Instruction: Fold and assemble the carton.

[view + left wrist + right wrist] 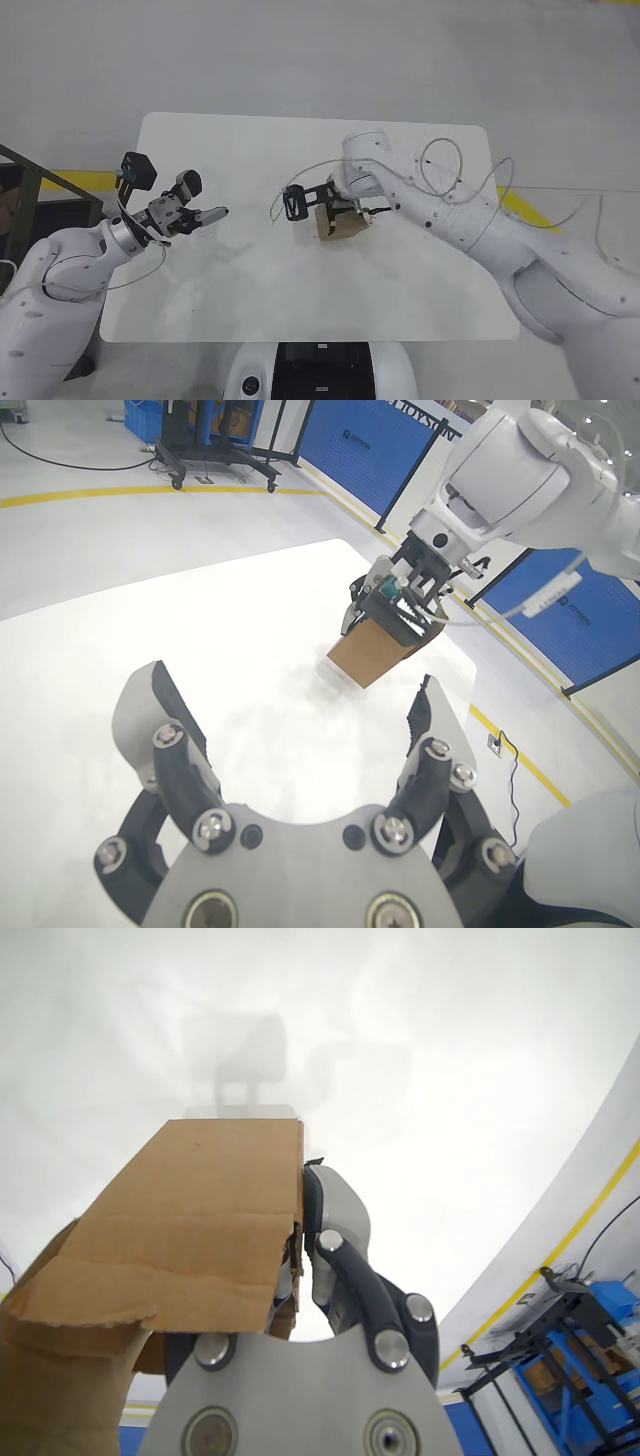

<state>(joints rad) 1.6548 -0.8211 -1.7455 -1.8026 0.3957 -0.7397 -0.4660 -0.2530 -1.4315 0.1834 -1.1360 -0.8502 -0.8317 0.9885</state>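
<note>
- The brown carton [338, 226] is just right of centre in the top view, tilted, with its upper part hidden under the right tool [345, 210].
- The right tool is clamped on one carton wall (one finger [335, 1208] shows outside it; the other is mostly hidden behind cardboard).
- Whether the carton's lower edge touches the worktop [300, 290] cannot be told.
- The left tool [207, 217] hangs at the left of the top view, its fingers spread apart and holding nothing, well apart from the carton.
</note>
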